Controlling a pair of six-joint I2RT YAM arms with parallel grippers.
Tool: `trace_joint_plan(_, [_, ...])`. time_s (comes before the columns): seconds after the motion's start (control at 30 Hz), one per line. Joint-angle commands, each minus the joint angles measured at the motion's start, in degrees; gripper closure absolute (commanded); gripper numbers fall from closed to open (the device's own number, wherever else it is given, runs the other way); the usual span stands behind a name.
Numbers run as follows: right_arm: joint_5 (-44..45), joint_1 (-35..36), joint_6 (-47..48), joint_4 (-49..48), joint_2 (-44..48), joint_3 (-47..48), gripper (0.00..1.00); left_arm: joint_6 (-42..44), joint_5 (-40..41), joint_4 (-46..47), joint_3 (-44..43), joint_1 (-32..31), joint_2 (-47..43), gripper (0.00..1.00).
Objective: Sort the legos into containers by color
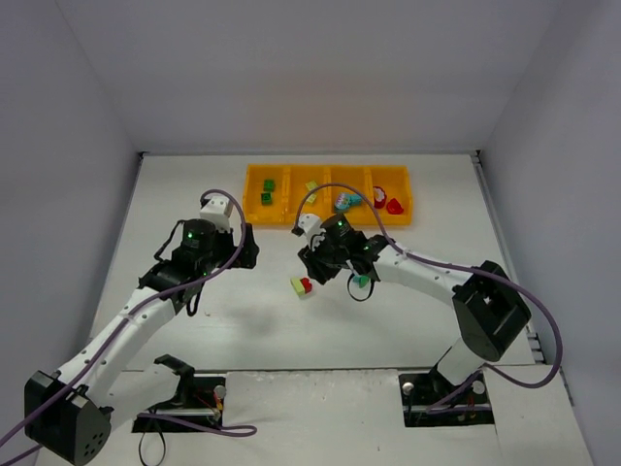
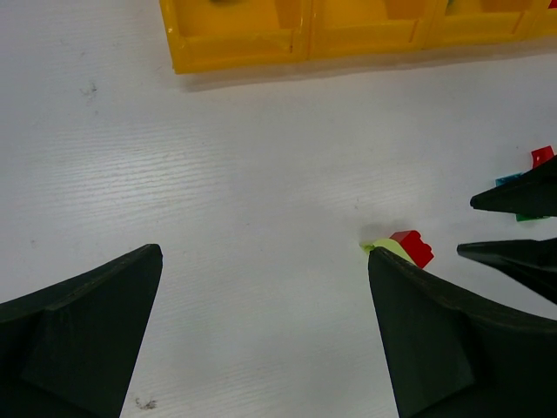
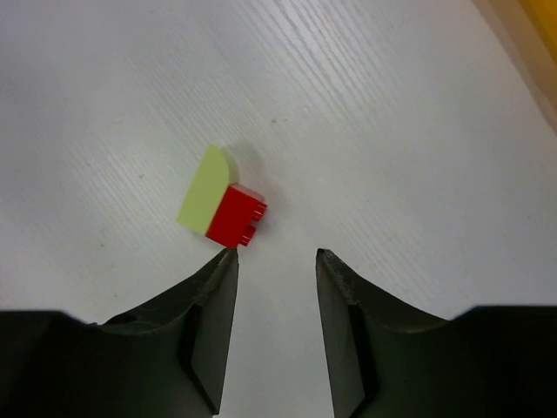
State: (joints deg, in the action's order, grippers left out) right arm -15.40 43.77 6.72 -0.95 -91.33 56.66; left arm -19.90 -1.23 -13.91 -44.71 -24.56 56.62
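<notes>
White tabletop; lime-red lego partly hidden by wide-open, empty left claw; right claw narrowly open, empty.

**Three views sharing one brick pair**

The top external camera looks down from high behind the arm bases, far off. It shows the red-and-lime brick pair near mid-frame, with the tray beyond it. The left wrist camera sits low and near, facing the tray, with the brick pair to its right. The right wrist camera looks steeply down and is the nearest, with the brick pair just beyond the right gripper. All three views share the pair and the white table around it.
</notes>
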Motion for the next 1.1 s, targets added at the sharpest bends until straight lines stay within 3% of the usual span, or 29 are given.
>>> trace_joint_plan(0.0, [3.09,-1.4,4.09,3.58,0.19,3.1,0.63,0.48,0.71,1.87,-3.46,0.47,-1.86,0.03])
trace_joint_plan(0.47, [3.01,-1.23,0.75,3.24,-7.1,3.63,0.65,0.65,1.23,1.87,-3.28,0.47,-2.3,0.03])
trace_joint_plan(1.07, [0.46,0.88,-1.45,-1.25,-8.17,2.31,0.65,0.74,2.38,1.78,-3.1,0.39,-2.57,0.03])
